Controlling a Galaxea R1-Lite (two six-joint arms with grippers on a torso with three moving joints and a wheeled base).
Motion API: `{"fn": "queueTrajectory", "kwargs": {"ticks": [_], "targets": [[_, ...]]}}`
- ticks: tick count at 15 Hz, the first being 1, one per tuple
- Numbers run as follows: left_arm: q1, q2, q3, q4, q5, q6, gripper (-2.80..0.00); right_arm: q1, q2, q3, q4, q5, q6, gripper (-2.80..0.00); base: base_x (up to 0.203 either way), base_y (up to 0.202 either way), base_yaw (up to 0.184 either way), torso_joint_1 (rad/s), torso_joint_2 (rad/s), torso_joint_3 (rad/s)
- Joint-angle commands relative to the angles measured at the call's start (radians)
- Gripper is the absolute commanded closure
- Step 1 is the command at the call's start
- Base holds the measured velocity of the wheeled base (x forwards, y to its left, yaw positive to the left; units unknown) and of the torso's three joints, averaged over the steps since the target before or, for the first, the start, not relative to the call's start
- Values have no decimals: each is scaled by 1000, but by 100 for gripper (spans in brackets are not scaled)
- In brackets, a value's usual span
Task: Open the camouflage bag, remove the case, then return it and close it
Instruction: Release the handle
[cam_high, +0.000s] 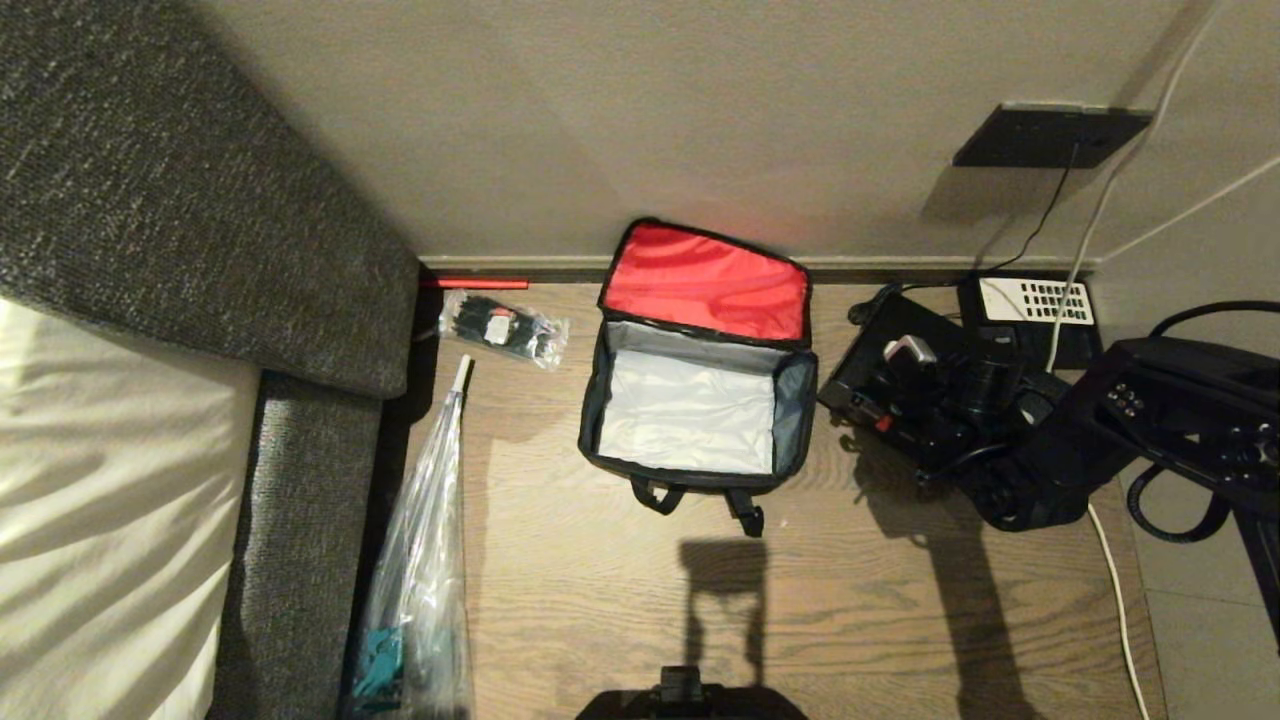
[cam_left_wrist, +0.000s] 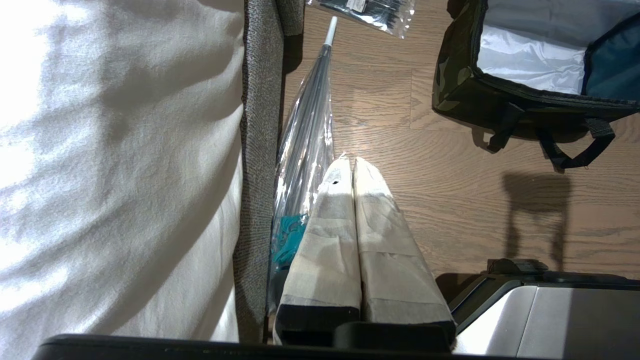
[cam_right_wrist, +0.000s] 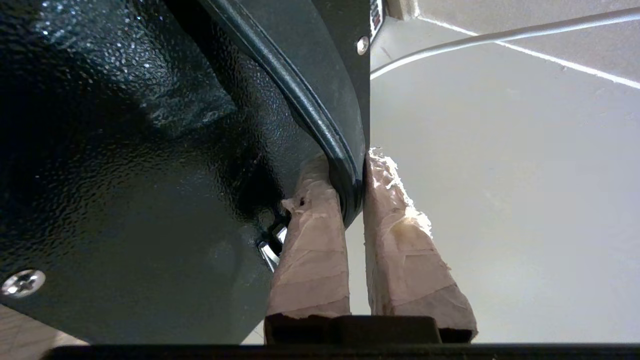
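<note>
Gripping the rim of the case, the right tool has its taped fingers clamped either side of a raised black edge, with the textured black shell filling most of the right wrist view. In the head view the case sits over the right side of the wooden floor, just to the right of the camouflage bag.

The bag stands open against the skirting at the far edge of the floor, red-lined flap leaning back on the wall, pale interior showing nothing inside, straps trailing toward the near edge. So the removal looks done, and the return is the likely step ahead.

The left tool hangs parked near the floor's left edge, fingers pressed together on nothing, beside a clear plastic sleeve lying along the sofa.

The hold is a thin pinch on one lip of a broad, rigid case, so the weight could lever it out of the grip during the swing across. The case looks almost as wide as the bag's mouth; a tilted approach could catch the soft wall and fold it inward or shove the bag along the floor. The desk phone and its cables lie just beside the path and could snag.
</note>
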Motion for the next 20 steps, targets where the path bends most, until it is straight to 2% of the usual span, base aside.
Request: {"fn": "queueTrajectory", "kwargs": {"ticks": [1, 10, 20], "targets": [[0, 0, 0, 0, 0, 0, 0, 3, -24, 11, 18, -4, -4, 0, 0, 0, 0, 0, 0, 0], [0, 0, 0, 0, 0, 0, 0, 56, -144, 96, 80, -4, 17, 0, 0, 0, 0, 0, 0, 0], [0, 0, 0, 0, 0, 0, 0, 74, -48, 79, 107, -4, 39, 0, 0, 0, 0, 0, 0, 0]]}}
